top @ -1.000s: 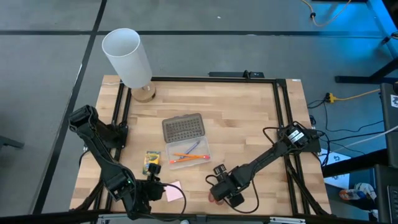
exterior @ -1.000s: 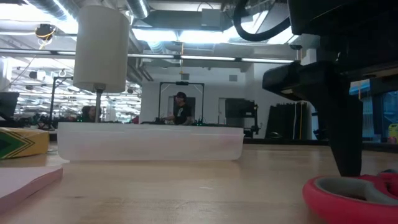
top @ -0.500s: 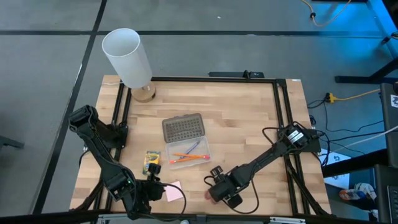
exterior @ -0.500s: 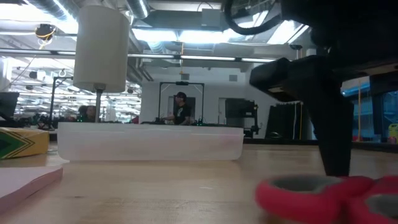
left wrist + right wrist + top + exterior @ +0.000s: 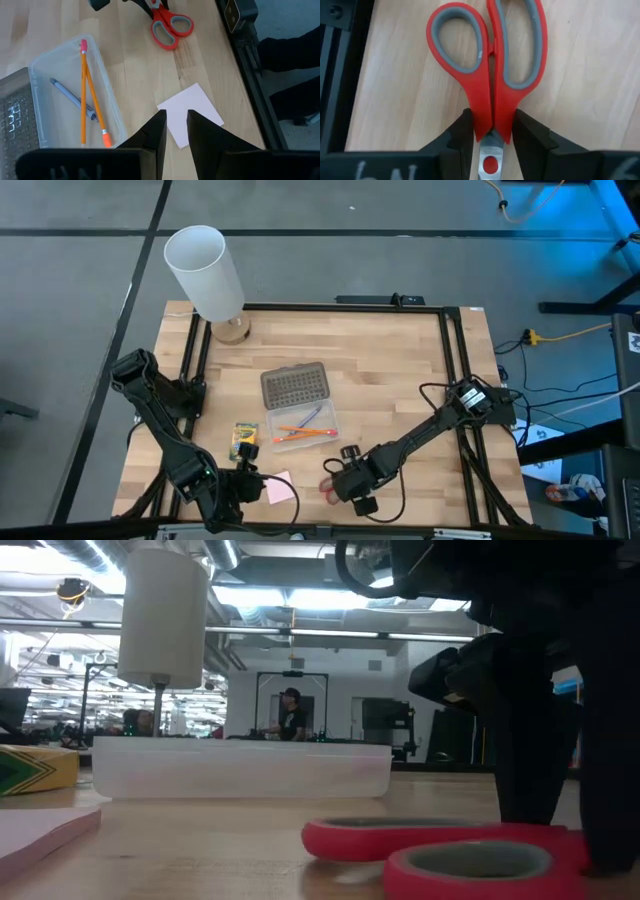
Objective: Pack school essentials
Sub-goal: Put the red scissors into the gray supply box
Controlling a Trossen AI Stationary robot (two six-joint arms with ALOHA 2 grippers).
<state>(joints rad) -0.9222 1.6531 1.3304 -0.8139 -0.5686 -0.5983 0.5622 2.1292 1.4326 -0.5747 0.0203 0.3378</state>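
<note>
1. At the table's near edge, the right gripper (image 5: 491, 134) pinched the red-handled scissors (image 5: 487, 70) at the neck, where handles meet blades, both fingers pressed against the red shanks.
2. The scissors' long axis ran straight out from that gripper, handle loops pointing away, flat on the wood.
3. Alongside, the left gripper (image 5: 175, 131) hovered over the pale pink sticky-note pad (image 5: 190, 114), fingers slightly parted, empty.
4. Farther in, the clear plastic case (image 5: 300, 420) held pencil and pen, nearer the right arm's load.

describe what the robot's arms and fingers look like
Both arms are dark, slim and jointed, with black cables looping along them. The left gripper and right gripper each end in two matte black, tapered fingers. Faint pale lettering marks the dark wrist body in both wrist views.
</note>
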